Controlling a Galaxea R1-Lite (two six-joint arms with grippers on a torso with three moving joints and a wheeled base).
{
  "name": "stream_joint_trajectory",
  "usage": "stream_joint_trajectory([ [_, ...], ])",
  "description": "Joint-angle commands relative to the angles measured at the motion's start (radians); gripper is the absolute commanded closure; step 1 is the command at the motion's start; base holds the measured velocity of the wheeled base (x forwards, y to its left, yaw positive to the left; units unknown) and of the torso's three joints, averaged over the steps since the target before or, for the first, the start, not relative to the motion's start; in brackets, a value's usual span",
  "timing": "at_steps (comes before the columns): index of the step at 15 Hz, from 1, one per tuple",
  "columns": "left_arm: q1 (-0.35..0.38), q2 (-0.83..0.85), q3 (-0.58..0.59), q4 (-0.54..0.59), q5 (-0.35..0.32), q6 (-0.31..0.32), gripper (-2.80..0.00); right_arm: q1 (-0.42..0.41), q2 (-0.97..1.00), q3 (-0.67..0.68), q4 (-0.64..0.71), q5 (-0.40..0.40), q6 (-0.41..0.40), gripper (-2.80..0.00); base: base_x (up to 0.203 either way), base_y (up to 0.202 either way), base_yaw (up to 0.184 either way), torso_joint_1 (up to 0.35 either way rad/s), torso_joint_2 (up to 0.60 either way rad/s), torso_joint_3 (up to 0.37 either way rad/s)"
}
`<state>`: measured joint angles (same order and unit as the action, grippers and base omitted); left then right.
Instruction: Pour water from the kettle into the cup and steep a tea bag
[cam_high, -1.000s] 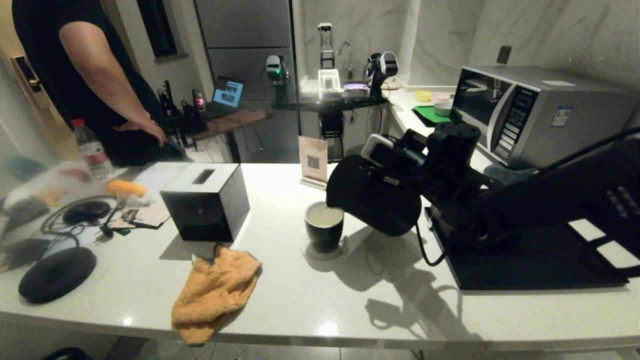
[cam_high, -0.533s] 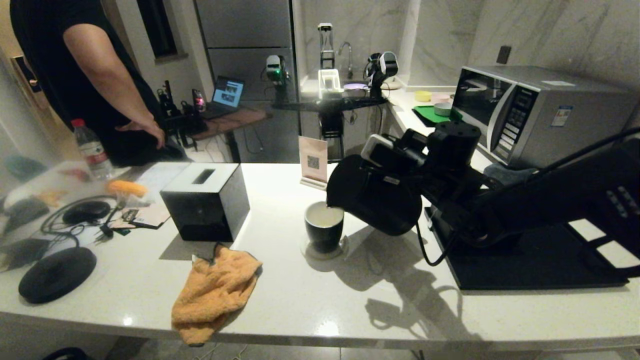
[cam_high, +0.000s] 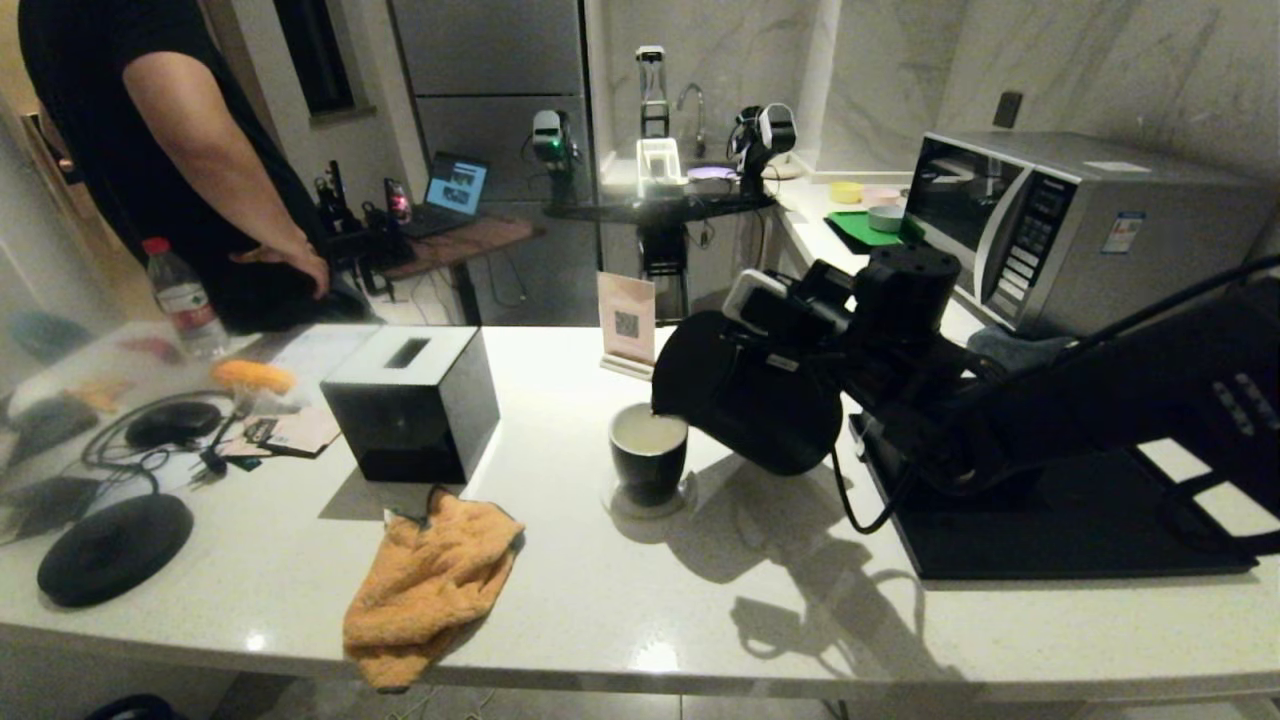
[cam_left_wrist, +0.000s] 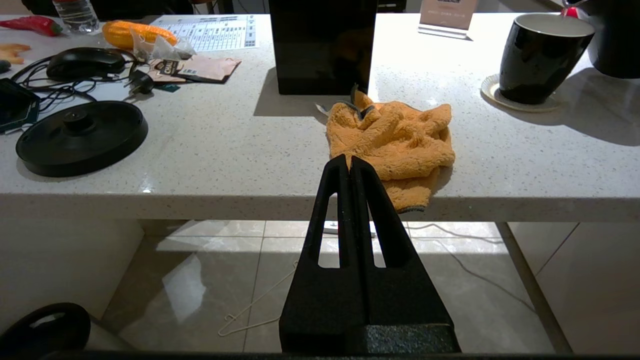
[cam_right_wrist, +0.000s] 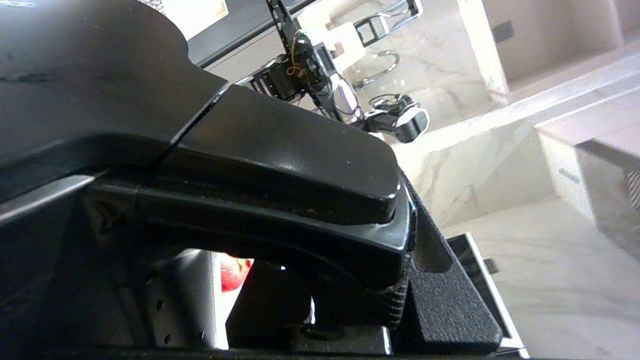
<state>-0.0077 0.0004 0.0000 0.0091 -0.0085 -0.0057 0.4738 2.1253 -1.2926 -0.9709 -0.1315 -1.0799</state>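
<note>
Kettle (cam_high: 745, 400), centre of the head view, is tipped with its spout over the cup (cam_high: 648, 452), right gripper (cam_right_wrist: 350, 280) jaws clamped on its handle. Cup sits on a small coaster on the bench (cam_high: 600, 590) and already looks nearly full; I can't see any water stream. Risk: more tilt overflows it, or the spout knocks the rim. Left gripper (cam_left_wrist: 350, 165) parked in front of the bench edge, jaws closed, empty.
</note>
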Motion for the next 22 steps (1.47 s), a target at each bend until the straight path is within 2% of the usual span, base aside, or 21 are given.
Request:
stream_joint_trajectory([
  [1,0.000,0.000,0.000,0.000,0.001,0.000,0.00,0.000,-0.004,0.001,-0.001,-0.007,0.024,0.00,0.000,0.000,0.000,0.000,0.00,0.000],
  [8,0.000,0.000,0.000,0.000,-0.001,0.000,0.00,-0.009,-0.013,0.001,0.003,-0.083,0.122,0.00,0.000,0.000,0.000,0.000,0.00,0.000],
  [12,0.000,0.000,0.000,0.000,-0.001,0.000,0.00,-0.025,-0.028,0.004,0.035,-0.159,0.220,0.00,0.000,0.000,0.000,0.000,0.00,0.000],
  [15,0.000,0.000,0.000,0.000,0.000,0.000,0.00,-0.048,-0.039,0.004,0.044,-0.165,0.242,0.00,0.000,0.000,0.000,0.000,0.00,0.000],
  [22,0.000,0.000,0.000,0.000,-0.001,0.000,0.00,-0.072,-0.070,0.006,0.043,-0.192,0.354,0.00,0.000,0.000,0.000,0.000,0.00,0.000],
])
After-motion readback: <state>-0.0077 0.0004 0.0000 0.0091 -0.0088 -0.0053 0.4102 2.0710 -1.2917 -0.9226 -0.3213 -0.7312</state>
